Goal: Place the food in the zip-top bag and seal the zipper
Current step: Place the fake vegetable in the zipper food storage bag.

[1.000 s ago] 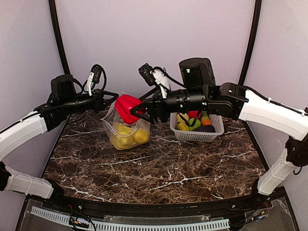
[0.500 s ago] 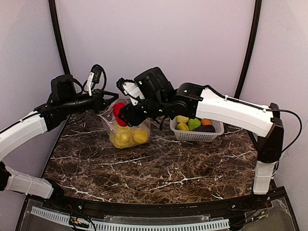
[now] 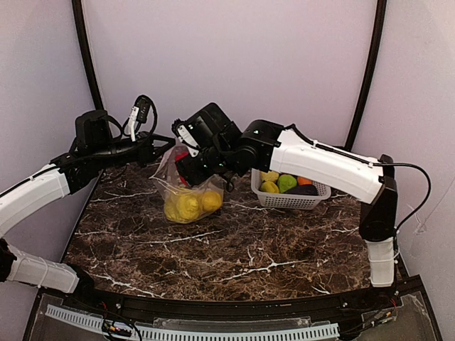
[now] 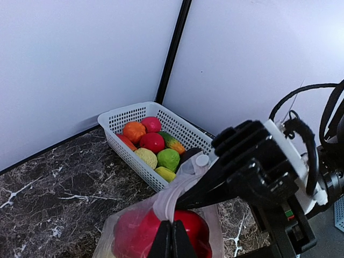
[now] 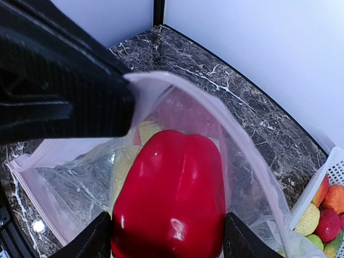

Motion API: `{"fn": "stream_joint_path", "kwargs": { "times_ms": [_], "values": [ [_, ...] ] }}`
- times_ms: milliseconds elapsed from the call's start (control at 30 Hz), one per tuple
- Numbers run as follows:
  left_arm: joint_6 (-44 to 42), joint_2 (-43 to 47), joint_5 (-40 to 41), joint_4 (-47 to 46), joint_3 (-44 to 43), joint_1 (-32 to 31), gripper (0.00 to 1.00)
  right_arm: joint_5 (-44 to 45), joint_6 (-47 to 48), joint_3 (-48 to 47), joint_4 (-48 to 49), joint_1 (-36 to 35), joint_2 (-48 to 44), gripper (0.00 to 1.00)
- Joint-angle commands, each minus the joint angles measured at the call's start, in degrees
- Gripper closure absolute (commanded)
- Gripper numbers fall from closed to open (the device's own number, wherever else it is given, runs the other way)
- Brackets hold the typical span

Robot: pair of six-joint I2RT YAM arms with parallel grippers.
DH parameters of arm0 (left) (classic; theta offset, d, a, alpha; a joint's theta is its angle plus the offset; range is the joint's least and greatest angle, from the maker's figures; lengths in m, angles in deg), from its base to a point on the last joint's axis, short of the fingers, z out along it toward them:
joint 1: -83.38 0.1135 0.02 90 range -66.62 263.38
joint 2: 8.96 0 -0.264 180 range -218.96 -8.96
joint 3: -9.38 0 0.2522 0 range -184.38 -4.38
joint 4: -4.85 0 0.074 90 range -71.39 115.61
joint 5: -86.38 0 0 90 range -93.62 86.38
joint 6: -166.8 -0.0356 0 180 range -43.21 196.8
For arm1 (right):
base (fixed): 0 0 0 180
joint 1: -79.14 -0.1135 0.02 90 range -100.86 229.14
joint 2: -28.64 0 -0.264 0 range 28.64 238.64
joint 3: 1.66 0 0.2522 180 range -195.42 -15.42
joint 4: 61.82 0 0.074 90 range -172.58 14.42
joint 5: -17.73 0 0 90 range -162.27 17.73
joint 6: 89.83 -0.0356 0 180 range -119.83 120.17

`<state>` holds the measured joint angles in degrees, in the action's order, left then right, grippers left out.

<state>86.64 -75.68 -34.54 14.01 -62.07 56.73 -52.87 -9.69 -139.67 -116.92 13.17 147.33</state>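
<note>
Food (image 3: 188, 204) in yellow lies at the bottom of the zip-top bag (image 3: 170, 186). The bag is clear and floppy. It sits on the dark marble table (image 3: 234, 249), just left of the white basket (image 3: 288, 202). Its mouth is wide open, and the pale zipper (image 5: 156, 77) along the edge is not pressed shut.

The left jaws are pressed together, pinching the top edge of the bag and holding it up. The right jaws are spread wide around a shiny red pepper (image 5: 169, 199). They hold it on both sides, right in the mouth of the bag. More food (image 4: 152, 142) lies in the basket: orange, red, green and pale yellow pieces.
</note>
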Motion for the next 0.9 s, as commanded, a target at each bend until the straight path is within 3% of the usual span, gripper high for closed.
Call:
{"fn": "stream_joint_path", "kwargs": {
  "times_ms": [0, 333, 567, 867],
  "values": [
    [0.42, 0.85, -1.08, -2.17, -0.05, -0.33, 0.99, 2.4, -0.85, -2.26, -2.26, -0.21, 1.61, 0.31],
    [0.44, 0.8, -1.16, -2.17, -0.04, -0.32, 0.99, 2.1, -1.05, -2.01, -2.08, -0.06, 0.91, 0.17],
    [0.47, 0.8, -1.08, -2.17, -0.05, -0.33, 0.99, 0.64, -1.0, -1.82, -1.32, -0.14, -0.12, 0.15],
    [0.14, 1.14, 0.57, -1.59, -0.03, -0.33, 0.99, -12.39, 2.49, 9.59, 8.27, -0.56, -10.94, 0.15]
  ]
}}
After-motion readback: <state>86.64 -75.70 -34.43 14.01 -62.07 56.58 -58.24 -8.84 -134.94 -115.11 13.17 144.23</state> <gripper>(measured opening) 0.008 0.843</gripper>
